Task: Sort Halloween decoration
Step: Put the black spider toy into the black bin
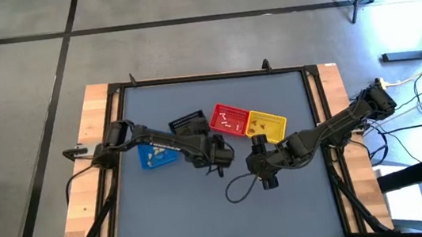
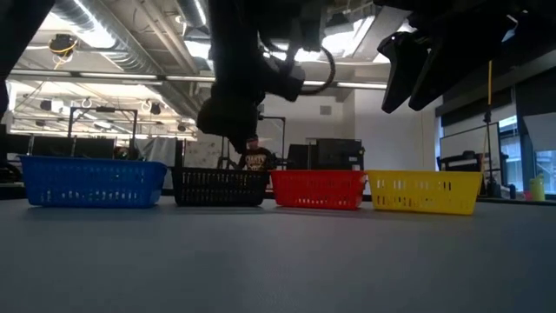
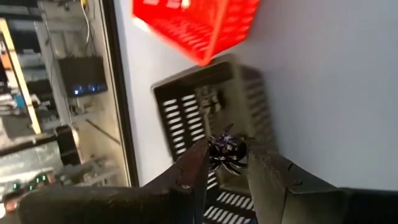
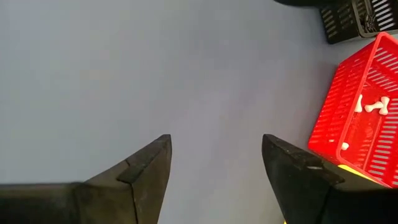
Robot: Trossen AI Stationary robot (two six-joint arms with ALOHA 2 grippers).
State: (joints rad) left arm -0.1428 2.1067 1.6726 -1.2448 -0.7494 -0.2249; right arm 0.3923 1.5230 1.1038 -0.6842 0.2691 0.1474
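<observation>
Grey table surface point(image 1: 206, 215) fills the high view inside a dark frame with wooden side strips, and most of it lies bare, above all the near half. Four small baskets stand in a loose row across the middle: blue basket point(image 1: 156, 156) at the left, black basket point(image 1: 189, 125) next, then red basket point(image 1: 228, 120) and yellow basket point(image 1: 267, 125) touching each other. White bone trinkets point(image 1: 229, 119) lie in the red one. Reaching in from the left edge, the left arm stretches to the centre, its left gripper point(image 1: 219, 156) just near of the black and red baskets. From the right edge the right arm bends inward, and the right gripper point(image 1: 266, 177) hangs over bare table near of the yellow basket.

At table height, the four baskets line up blue point(image 2: 94, 182), black point(image 2: 221, 186), red point(image 2: 319, 189), yellow point(image 2: 426, 191), with open table in front. Both arms hang above them. A person point(image 2: 254, 157) shows far behind.

On the left wrist camera, the fingers are clamped on a small dark spider trinket point(image 3: 225, 151), held above the black basket point(image 3: 211, 118), with the red basket point(image 3: 199, 25) beyond.

Seen from the right wrist, the fingers point(image 4: 146, 171) stand wide apart over bare grey table; the red basket point(image 4: 364, 124) with bones point(image 4: 373, 106) sits off to one side.
</observation>
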